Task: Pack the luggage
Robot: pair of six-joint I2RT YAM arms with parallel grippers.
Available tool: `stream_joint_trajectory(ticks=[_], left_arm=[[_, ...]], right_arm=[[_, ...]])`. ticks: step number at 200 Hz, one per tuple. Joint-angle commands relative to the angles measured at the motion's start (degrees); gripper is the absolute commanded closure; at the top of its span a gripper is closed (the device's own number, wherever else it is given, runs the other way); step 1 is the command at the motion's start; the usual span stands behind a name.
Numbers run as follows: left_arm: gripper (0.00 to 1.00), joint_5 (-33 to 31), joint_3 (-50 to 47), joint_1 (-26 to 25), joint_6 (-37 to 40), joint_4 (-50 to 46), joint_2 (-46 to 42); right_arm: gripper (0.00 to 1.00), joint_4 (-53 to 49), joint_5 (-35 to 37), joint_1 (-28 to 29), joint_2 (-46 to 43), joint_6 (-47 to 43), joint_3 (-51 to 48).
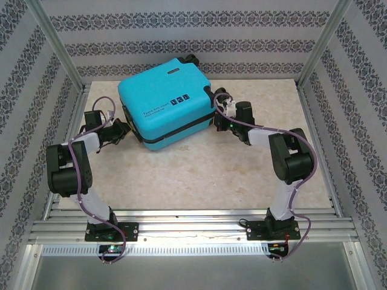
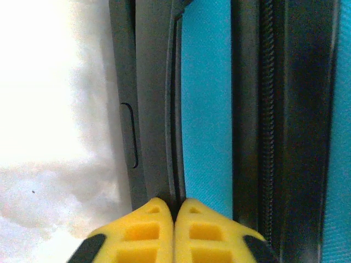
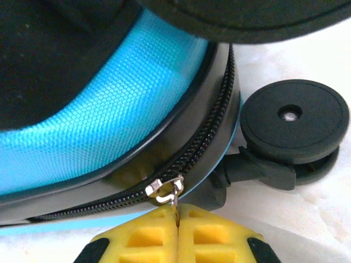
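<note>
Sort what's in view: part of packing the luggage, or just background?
Job: luggage; its zipper pull, pinched by the right end effector; left end effector, shut at the luggage's side.
Background: table; patterned walls; metal frame.

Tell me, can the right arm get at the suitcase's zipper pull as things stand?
Very likely yes: the right end effector appears shut on the zipper pull of the luggage, beside a wheel, with nothing between them.
</note>
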Motion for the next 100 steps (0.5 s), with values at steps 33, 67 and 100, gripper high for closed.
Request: stream_joint_trajectory(ticks=[33,67,100], left_arm=[[0.54,-13.7,2.1,2.0,6.5,-14.8,-14.3],[0.5,-20.3,7.0,-1.5,8.8,-22.4,-25.9],[0.47,-22.5,14.3,-10.7,10.5,-24.0,-28.9]], right_arm=[[1.0,13.4,-12.2,-0.4,-0.6,-1.7,-2.7],[1.0,15.2,-12.7,1.5,-1.9,-1.3,-5.6],[1.0,15.6,-12.1,4.1,-4.4,-2.2,-8.5]])
